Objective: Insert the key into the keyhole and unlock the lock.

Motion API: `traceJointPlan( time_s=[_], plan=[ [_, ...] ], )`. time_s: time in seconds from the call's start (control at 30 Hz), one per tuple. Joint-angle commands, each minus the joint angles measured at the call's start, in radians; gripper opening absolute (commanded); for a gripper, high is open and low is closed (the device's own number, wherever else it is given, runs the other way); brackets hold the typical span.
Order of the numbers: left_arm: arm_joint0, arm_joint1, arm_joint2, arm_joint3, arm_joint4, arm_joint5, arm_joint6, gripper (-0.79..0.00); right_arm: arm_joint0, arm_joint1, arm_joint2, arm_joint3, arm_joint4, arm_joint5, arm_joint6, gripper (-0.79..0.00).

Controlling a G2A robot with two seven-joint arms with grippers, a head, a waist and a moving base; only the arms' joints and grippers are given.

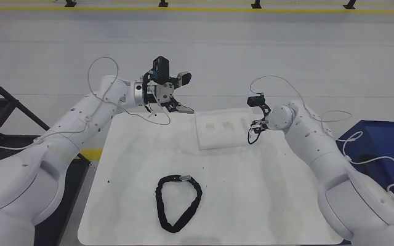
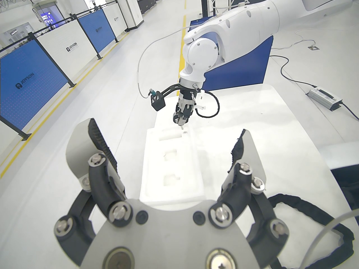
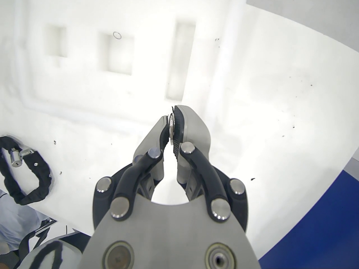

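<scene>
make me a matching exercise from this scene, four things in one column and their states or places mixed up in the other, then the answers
Column one
1. left pincer
2. right pincer
3. black fabric-sleeved chain lock
4. white foam tray with rectangular recesses

Column two
A. lies in a loop on the near part of the white table
B. shut on the small silver metal key
C. open, holding nothing
D. sits on the far part of the table

Pairs: 1-C, 2-B, 3-A, 4-D

key point(image 3: 171, 125): silver, clamped between fingers point(image 3: 194, 132) | lock point(image 1: 160, 198): black chain loop, flat
</scene>
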Motion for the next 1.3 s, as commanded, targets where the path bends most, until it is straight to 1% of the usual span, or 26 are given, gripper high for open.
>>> traceJointPlan(
  time_s=[0.0, 0.17, 0.3, 0.43, 0.57, 0.67, 0.73, 0.83, 0.97, 1.17, 1.27],
  plan=[
    [0.000, 0.000, 0.000, 0.000, 0.000, 0.000, 0.000, 0.000, -0.008, 0.014, 0.018, -0.040, 0.004, -0.004, 0.015, -0.785],
    [0.000, 0.000, 0.000, 0.000, 0.000, 0.000, 0.000, 0.000, -0.043, 0.063, 0.099, -0.182, 0.073, -0.056, 0.103, -0.785],
    [0.000, 0.000, 0.000, 0.000, 0.000, 0.000, 0.000, 0.000, -0.102, 0.117, 0.182, -0.355, 0.090, -0.049, 0.180, -0.785],
    [0.000, 0.000, 0.000, 0.000, 0.000, 0.000, 0.000, 0.000, -0.205, 0.177, 0.293, -0.588, 0.103, -0.027, 0.253, -0.785],
    [0.000, 0.000, 0.000, 0.000, 0.000, 0.000, 0.000, 0.000, -0.330, 0.231, 0.432, -0.841, 0.147, -0.018, 0.314, -0.785],
    [0.000, 0.000, 0.000, 0.000, 0.000, 0.000, 0.000, 0.000, -0.420, 0.260, 0.531, -0.991, 0.194, -0.021, 0.340, -0.785],
    [0.000, 0.000, 0.000, 0.000, 0.000, 0.000, 0.000, 0.000, -0.470, 0.274, 0.588, -1.056, 0.244, -0.032, 0.343, -0.785],
    [0.000, 0.000, 0.000, 0.000, 0.000, 0.000, 0.000, 0.000, -0.531, 0.286, 0.661, -1.108, 0.356, -0.058, 0.325, -0.785],
    [0.000, 0.000, 0.000, 0.000, 0.000, 0.000, 0.000, 0.000, -0.583, 0.297, 0.733, -1.119, 0.493, -0.103, 0.313, -0.785],
    [0.000, 0.000, 0.000, 0.000, 0.000, 0.000, 0.000, 0.000, -0.627, 0.306, 0.794, -1.108, 0.580, -0.127, 0.250, -0.785],
    [0.000, 0.000, 0.000, 0.000, 0.000, 0.000, 0.000, 0.000, -0.631, 0.307, 0.799, -1.104, 0.586, -0.129, 0.241, -0.785]
  ],
)
